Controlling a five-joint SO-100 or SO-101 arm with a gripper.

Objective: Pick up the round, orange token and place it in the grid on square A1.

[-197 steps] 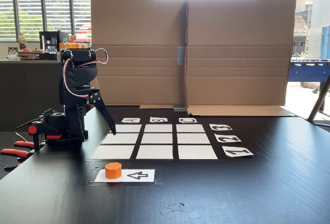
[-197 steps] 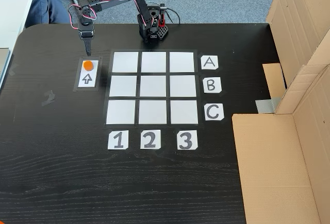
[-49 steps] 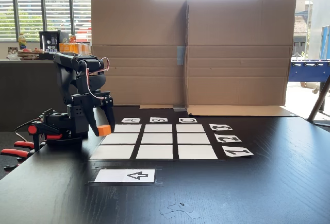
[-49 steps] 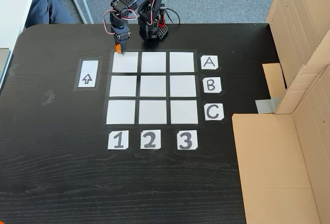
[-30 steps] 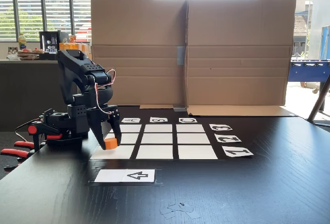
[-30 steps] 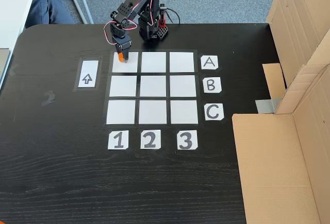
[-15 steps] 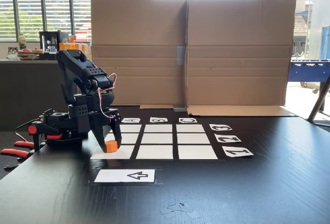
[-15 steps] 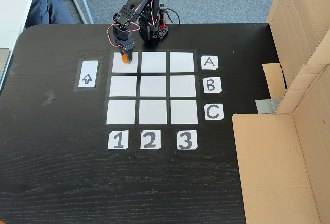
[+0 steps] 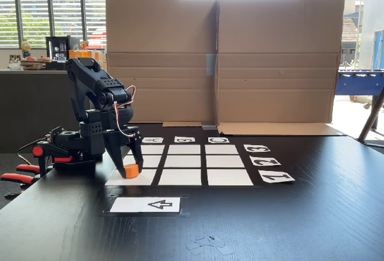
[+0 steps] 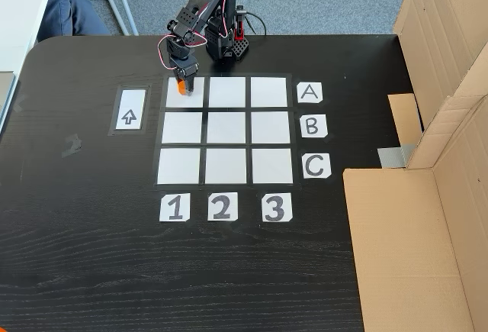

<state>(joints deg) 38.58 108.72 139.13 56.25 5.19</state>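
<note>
Carried over from the white arrow card [image 10: 129, 110] and now lowered right down: small bright orange plastic cylinder token [image 9: 131, 170] sitting at the surface of square A1 [image 10: 192, 97], the plain white corner cell lined up with the "A" card [image 10: 309, 92] and "1" card [image 10: 174, 207]. Barely any drop compared with half a second back, so pretty much touched down on the black wooden worktop [image 10: 91, 256]. Black claw [image 9: 127, 173] still pinched narrow around the token. Looks like placement on the 3x3 white-cell grid [image 10: 226, 130] is nearly done; just needs letting go and backing off without nudging it.
</note>
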